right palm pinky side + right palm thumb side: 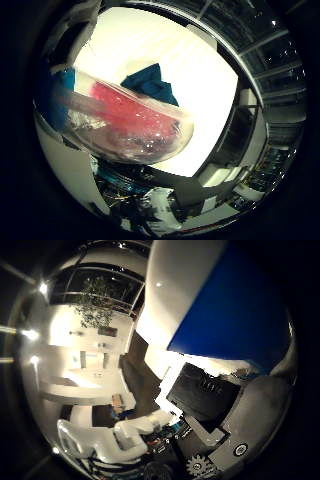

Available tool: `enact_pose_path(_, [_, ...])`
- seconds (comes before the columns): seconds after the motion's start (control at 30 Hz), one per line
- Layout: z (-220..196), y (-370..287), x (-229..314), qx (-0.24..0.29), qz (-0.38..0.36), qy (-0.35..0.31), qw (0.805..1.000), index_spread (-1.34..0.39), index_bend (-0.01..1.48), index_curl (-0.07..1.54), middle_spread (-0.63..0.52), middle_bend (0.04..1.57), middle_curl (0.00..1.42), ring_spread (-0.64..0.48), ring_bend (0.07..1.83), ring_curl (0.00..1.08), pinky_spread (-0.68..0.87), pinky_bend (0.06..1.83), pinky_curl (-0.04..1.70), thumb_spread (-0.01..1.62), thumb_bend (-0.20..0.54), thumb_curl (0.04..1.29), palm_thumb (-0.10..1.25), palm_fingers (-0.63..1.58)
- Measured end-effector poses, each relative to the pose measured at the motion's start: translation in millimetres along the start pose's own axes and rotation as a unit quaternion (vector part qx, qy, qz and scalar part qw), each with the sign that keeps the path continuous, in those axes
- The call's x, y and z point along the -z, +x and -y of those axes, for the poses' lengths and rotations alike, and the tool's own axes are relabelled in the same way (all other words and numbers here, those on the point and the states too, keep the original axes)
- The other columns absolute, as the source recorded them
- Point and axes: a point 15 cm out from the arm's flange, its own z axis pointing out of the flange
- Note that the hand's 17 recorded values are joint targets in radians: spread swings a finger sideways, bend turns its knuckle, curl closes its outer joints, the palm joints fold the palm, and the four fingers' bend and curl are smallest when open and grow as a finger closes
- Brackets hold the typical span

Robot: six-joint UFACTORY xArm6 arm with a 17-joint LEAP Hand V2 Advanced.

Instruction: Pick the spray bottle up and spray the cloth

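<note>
The spray bottle (132,125) is very close to the palm. It is clear, with pink liquid inside, and it lies tilted above the white worktop (200,85). The blue cloth (152,85) sits bunched up on the worktop just behind the bottle. The hand (200,410) has its white and black fingers curled round the bottle, whose blue and white top (220,305) is right beside them.

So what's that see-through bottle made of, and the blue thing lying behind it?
The spray bottle looks like clear glossy plastic: pink liquid shows through it and light glints off it. The blue cloth looks like soft matte fabric, going by its rumpled folds.
</note>
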Motion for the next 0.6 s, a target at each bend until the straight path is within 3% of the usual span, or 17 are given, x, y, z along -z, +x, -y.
enact_pose_path(0.3, [30.0,-33.6,-18.9,-0.029,0.137,0.049,0.989,-0.19,1.13,0.79,-0.07,1.39,0.62,-0.16,1.49,0.61,-0.14,0.98,1.45,1.12,-0.009,0.62,1.1,1.17])
enact_pose_path(0.6, [39.2,-73.9,-65.4,-0.036,0.264,0.052,0.962,-0.19,1.12,0.8,-0.07,1.39,0.61,-0.16,1.49,0.61,-0.14,0.98,1.44,1.13,-0.009,0.63,1.11,1.17])
